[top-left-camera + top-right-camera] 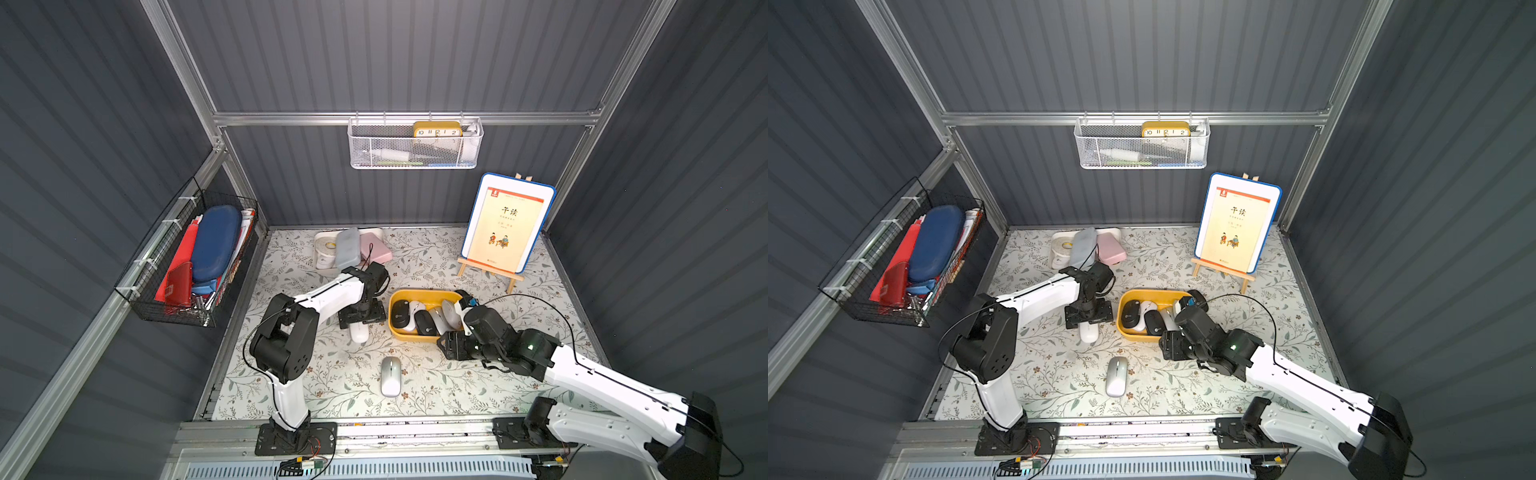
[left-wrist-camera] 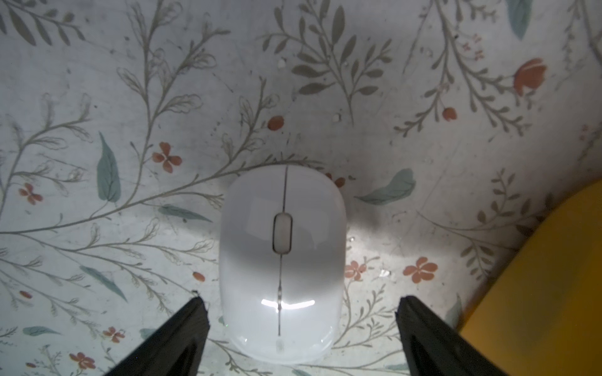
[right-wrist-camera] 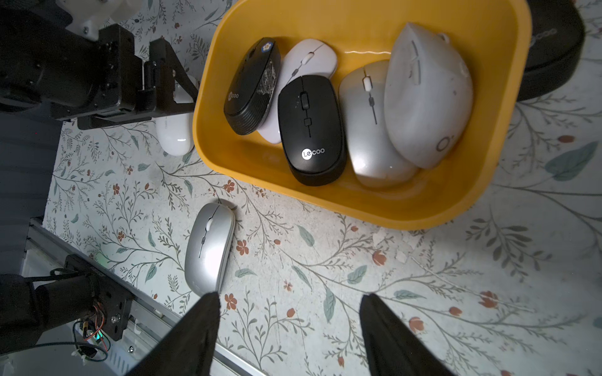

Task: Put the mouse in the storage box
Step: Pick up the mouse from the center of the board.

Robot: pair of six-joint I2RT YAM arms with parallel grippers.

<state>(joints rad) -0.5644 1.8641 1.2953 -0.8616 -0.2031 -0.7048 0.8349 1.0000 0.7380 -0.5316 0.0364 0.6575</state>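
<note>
Storage box (image 3: 358, 208), five mice (image 3: 311, 130) inside

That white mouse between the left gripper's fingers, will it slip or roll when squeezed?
The white mouse shows a bright glare on a glossy shell, so it may slip. Its sides curve, so the open left gripper could squeeze it out if off-centre. It lies flat on the mat, so rolling seems unlikely.

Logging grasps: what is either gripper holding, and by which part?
Nothing. The left gripper stands open astride the white mouse, gaps either side; the right gripper is open, empty.
</note>
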